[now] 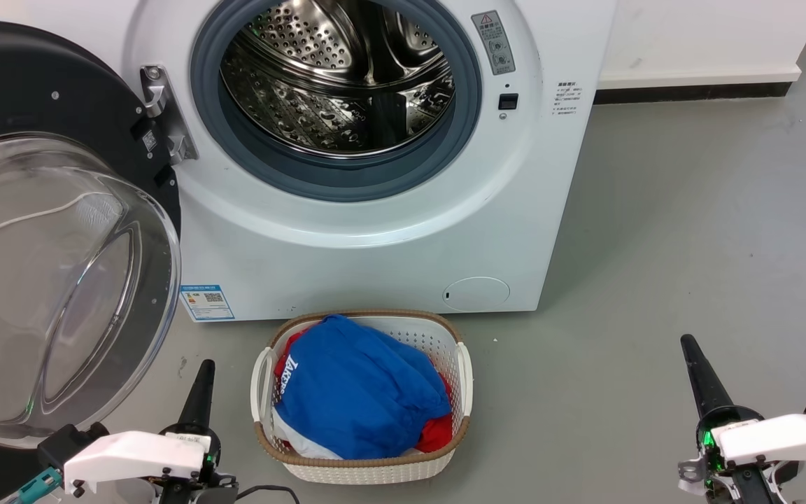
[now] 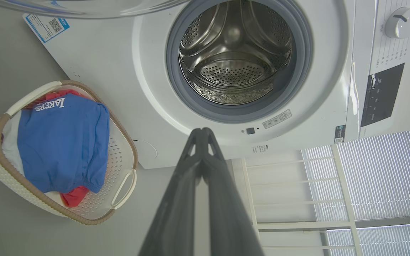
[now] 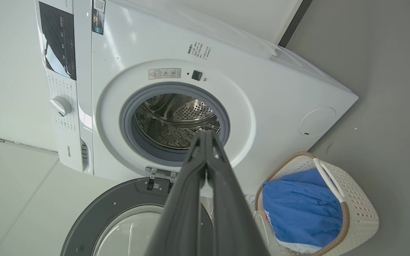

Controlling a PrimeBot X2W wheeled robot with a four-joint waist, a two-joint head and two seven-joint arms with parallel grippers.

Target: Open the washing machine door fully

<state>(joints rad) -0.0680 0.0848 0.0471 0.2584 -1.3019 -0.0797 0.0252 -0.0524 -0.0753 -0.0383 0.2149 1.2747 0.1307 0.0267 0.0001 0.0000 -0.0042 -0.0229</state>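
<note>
Seemingly the job is all but finished. At far left of the head view, the washing machine door (image 1: 60, 280) stands wide open on its metal hinge (image 1: 161, 112). Its black rim lies back roughly in line with the cabinet front, and the glass bowl bulges toward the camera. The frame cuts off the door's outer edge, so I cannot tell whether it sits at the hinge's limit; any travel left is probably small.

Just below the bowl, the left gripper (image 1: 204, 367) points up with its fingers pressed together on nothing, close to the glass but apparently not touching it. The left wrist view shows the same tips meeting.

In the middle, the washing machine (image 1: 375, 238) shows its mouth fully uncovered, with the grey gasket (image 1: 347, 178) and steel drum (image 1: 340, 77) exposed. A laundry basket (image 1: 466, 378) holding a blue garment (image 1: 354, 392) sits on the floor just before it.

At lower right, the right gripper (image 1: 688, 344) is likewise closed and empty, well apart from the machine.

What remains, in my judgement, is at most a last nudge on the door.
</note>
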